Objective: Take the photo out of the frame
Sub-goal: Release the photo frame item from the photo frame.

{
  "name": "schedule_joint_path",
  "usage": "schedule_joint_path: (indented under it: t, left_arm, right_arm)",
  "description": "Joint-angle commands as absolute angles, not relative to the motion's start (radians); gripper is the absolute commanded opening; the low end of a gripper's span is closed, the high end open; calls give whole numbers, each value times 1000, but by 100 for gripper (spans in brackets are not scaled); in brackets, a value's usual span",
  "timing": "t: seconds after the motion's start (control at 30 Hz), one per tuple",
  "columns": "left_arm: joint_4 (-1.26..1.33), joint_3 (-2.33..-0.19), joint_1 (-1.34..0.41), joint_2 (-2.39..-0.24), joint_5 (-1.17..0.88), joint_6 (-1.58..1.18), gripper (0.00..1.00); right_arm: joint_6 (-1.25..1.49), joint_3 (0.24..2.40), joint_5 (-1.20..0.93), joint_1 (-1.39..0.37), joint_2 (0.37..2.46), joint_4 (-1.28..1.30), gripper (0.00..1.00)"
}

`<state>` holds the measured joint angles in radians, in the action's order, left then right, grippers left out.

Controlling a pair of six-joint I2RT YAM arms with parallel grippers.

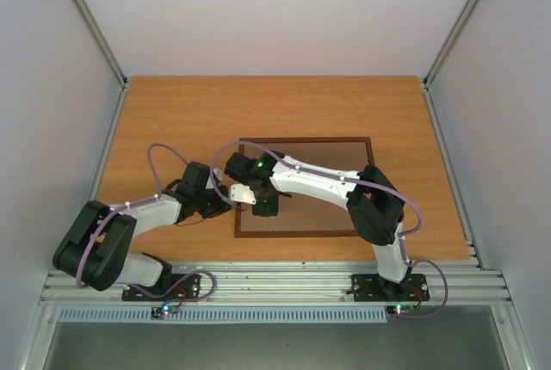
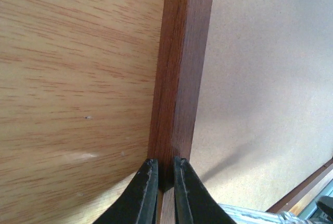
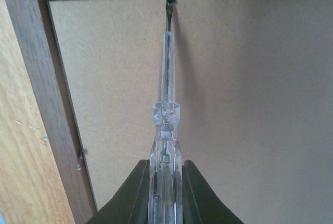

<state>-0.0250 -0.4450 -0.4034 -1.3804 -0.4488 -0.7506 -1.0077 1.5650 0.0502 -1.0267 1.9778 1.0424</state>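
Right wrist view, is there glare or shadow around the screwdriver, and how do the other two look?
Right wrist view: the clear screwdriver catches pale highlights and throws a soft shadow rightward onto the backing; left wrist view: frame rail sharp, fingers near-black, a diagonal shadow on the backing; top view: even soft light, faint shadows under the arms.

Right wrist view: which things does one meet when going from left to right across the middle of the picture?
table → frame → back board → clear screwdriver, held in the right hand → back board again
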Motion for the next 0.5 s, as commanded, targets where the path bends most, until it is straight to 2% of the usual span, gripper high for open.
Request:
schedule_joint_path:
  t: [0.0,0.47]
  left_arm:
    - [-12,-401,-445,-1400,-496,-771,10]
    - [55,-358,-457,-1378,-502,-803,10]
  right_arm:
    - [-974,1680,-34,-1072,1984,887,1]
    - [-950,1797,-8,-1111,2041,850,1]
